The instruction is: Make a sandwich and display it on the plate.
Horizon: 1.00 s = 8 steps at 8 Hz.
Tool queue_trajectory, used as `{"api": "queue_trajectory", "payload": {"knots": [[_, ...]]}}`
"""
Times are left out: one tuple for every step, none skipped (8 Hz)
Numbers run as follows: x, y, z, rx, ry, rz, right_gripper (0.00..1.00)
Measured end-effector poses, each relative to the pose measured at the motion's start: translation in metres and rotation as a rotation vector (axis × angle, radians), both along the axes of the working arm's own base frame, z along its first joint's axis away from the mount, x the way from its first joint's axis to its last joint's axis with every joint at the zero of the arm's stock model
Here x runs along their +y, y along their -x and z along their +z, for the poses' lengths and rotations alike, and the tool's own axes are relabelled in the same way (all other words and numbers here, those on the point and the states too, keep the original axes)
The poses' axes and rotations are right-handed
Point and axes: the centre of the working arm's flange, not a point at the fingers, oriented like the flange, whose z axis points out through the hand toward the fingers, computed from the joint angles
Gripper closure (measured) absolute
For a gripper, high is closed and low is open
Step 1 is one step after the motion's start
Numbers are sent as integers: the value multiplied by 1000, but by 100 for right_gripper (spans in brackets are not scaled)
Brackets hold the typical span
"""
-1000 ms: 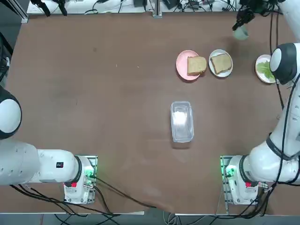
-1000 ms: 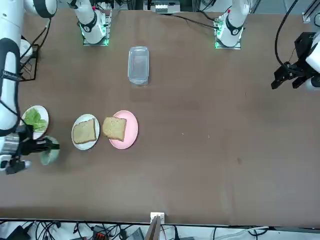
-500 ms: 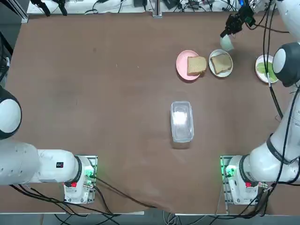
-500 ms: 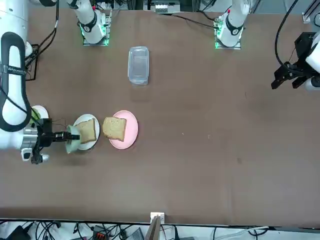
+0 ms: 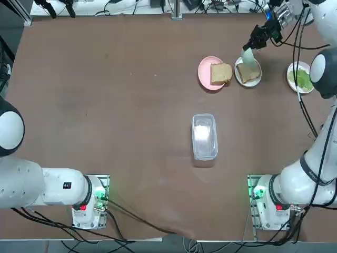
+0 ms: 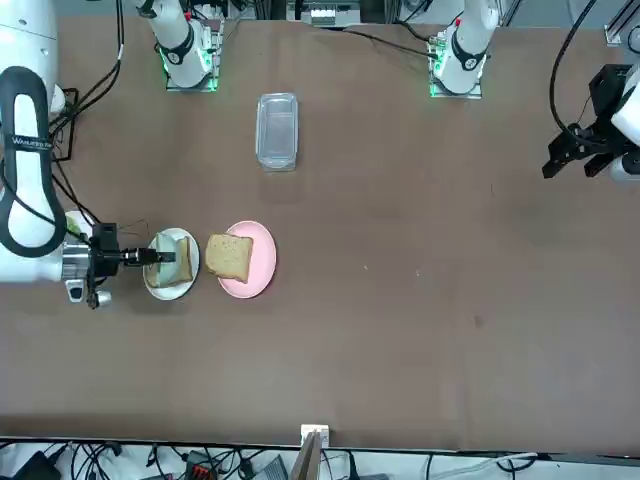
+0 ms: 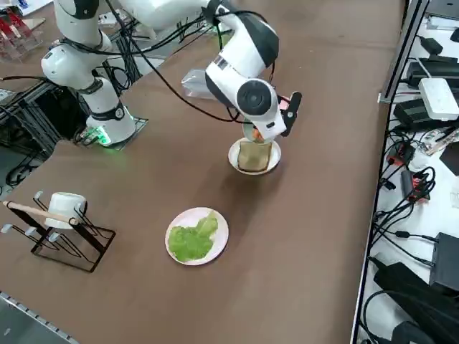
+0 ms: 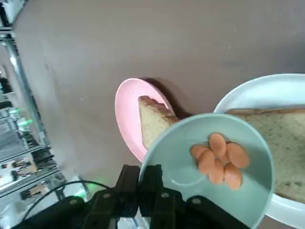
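Across the table, from left: pink plate [image 5: 209,73] bearing one bread slice [image 5: 221,73]; beside it, white plate [image 5: 248,71] with second slice [image 5: 249,70], pale-green cup [image 8: 209,168] of orange sausage rounds [image 8: 220,160] tilted above, pinched at the rim by right claw [image 8: 143,187], probably for tipping filling onto bread; farthest right, lettuce [image 5: 301,78], unused.
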Motion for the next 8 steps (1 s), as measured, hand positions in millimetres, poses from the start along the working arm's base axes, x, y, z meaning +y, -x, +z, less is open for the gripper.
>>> {"api": "queue_trajectory", "payload": {"knots": [[-9,7,-7,-8,-54,-5,97],[-20,13,-13,-18,-119,-13,97],[-33,19,-21,-38,-185,-18,97],[-46,24,-32,-59,-234,-22,97],[-55,28,-44,-78,-271,-22,97],[-60,31,-56,-96,-310,-22,97],[-63,34,-65,-115,-352,-26,97],[-70,36,-69,-132,-382,-34,97]]}}
